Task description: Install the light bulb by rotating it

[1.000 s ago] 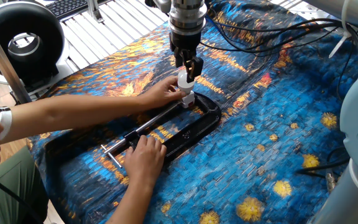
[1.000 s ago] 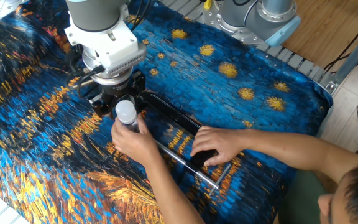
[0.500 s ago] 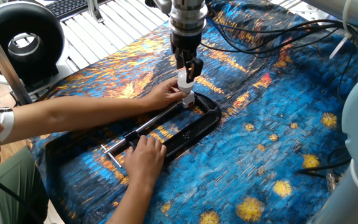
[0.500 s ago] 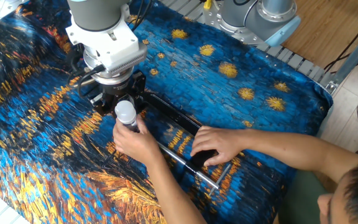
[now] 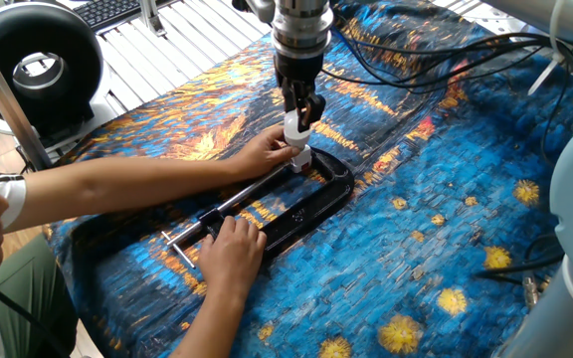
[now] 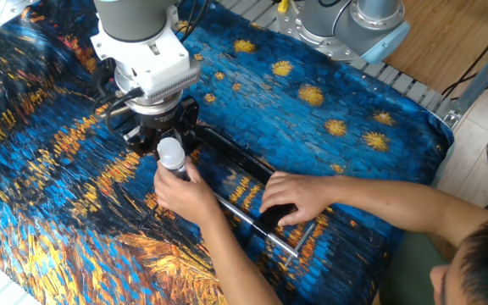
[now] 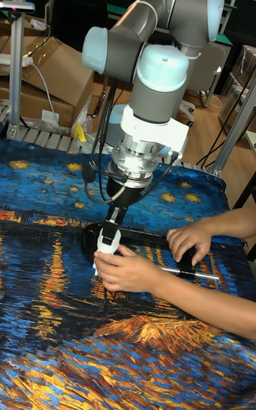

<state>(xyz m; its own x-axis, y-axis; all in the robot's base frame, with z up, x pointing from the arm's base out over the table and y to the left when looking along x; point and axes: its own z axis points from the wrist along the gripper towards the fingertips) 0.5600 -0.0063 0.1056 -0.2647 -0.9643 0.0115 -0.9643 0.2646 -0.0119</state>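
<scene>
**Bulb held over socket, clamp steadied by one hand**

Nothing on the table has shifted since a second ago; only the person's head at the left edge of one fixed view has edged slightly.

- Gripper (image 5: 303, 111) (image 6: 169, 146) (image 7: 112, 230): points straight down, its two fingers closed narrowly on the light bulb.
- Light bulb (image 5: 294, 127) (image 6: 170, 153) (image 7: 109, 240): small, white, upright between the fingertips, its round head showing just past them; its lower end sits directly above the white socket base (image 5: 299, 156).
- Black clamp (image 5: 318, 204) (image 6: 235, 161): lies flat on the cloth, its long metal screw bar (image 5: 229, 206) (image 6: 252, 222) running toward the person.
- One hand (image 5: 263, 151) (image 6: 180, 193) (image 7: 125, 270): cupped around the socket, touching it just below the bulb.
- Other hand (image 5: 230, 247) (image 6: 293, 196) (image 7: 188, 239): pressed on the clamp's near end, by the screw handle.
- Cloth (image 5: 436, 219) (image 6: 49, 169) (image 7: 50, 310): blue and orange painted pattern, covering the table.
- Black fan (image 5: 30, 60): far left in one fixed view.
</scene>
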